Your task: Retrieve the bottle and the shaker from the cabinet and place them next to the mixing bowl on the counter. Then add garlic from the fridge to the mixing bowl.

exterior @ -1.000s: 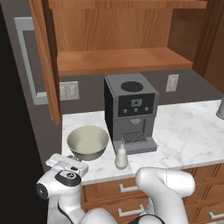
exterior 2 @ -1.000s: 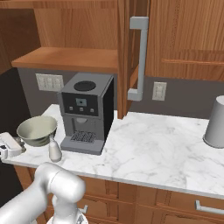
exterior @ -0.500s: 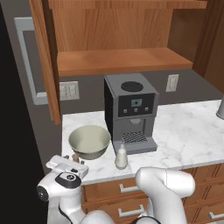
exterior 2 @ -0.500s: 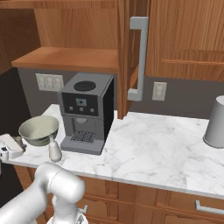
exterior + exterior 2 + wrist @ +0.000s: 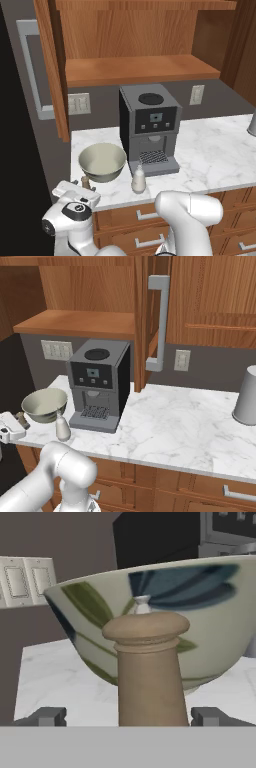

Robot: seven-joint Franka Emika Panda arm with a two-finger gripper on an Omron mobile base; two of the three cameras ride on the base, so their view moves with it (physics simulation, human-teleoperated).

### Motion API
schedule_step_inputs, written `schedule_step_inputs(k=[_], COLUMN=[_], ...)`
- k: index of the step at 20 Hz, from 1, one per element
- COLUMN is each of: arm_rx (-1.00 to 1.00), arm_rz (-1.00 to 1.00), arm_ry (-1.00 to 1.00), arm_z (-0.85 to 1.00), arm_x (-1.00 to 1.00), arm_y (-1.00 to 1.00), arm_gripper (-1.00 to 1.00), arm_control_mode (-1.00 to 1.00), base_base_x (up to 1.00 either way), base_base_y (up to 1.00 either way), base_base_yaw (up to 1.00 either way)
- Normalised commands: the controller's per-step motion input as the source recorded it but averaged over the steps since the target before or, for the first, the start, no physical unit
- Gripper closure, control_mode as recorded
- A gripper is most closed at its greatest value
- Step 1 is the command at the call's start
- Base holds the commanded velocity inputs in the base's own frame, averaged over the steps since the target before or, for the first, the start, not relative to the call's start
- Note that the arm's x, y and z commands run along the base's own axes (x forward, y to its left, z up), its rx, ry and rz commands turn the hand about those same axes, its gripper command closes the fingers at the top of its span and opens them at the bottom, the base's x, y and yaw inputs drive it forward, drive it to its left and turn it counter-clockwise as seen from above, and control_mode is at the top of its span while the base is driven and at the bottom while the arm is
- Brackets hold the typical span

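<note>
Jaws [image 5: 128,717] spread wide, pinching nothing, tips standing clear on either side of the shaker [image 5: 148,668]. Shaker upright between them on the surface [image 5: 210,145], right at its front edge. Just beyond, the mixing bowl [image 5: 165,619], nearly touching; off to one side of the bowl, the bottle [image 5: 138,178], also upright, before the coffee machine [image 5: 148,127]. Likely the release step: best to back straight out along the approach line, level, without brushing the knob. Farthest, the cabinet [image 5: 135,67] standing open.
</note>
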Motion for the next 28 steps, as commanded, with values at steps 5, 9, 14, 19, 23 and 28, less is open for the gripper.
schedule_step_inputs(k=[5, 9, 14, 19, 23, 28], arm_rx=[0.00, 0.00, 0.00, -0.02, -0.09, -0.12], arm_rz=[0.00, 0.00, 0.00, 0.00, 0.03, 0.13], arm_ry=[0.00, 0.03, 0.17, 0.17, 0.17, 0.03], arm_z=[0.02, 0.32, 0.72, 0.62, 0.31, 0.22], arm_x=[-0.12, -0.25, -0.29, -0.55, -0.63, -0.76], arm_y=[0.09, 0.14, 0.06, -0.02, -0.22, -0.70], arm_gripper=[-1.00, -1.00, -1.00, -1.00, -1.00, -1.00], arm_control_mode=[-1.00, -1.00, -1.00, -1.00, -1.00, -1.00], base_base_x=[0.00, 0.00, 0.00, 0.00, 0.00, 0.00], base_base_y=[0.00, 0.00, 0.00, 0.00, 0.00, 0.00], base_base_yaw=[0.00, 0.00, 0.00, 0.00, 0.00, 0.00])
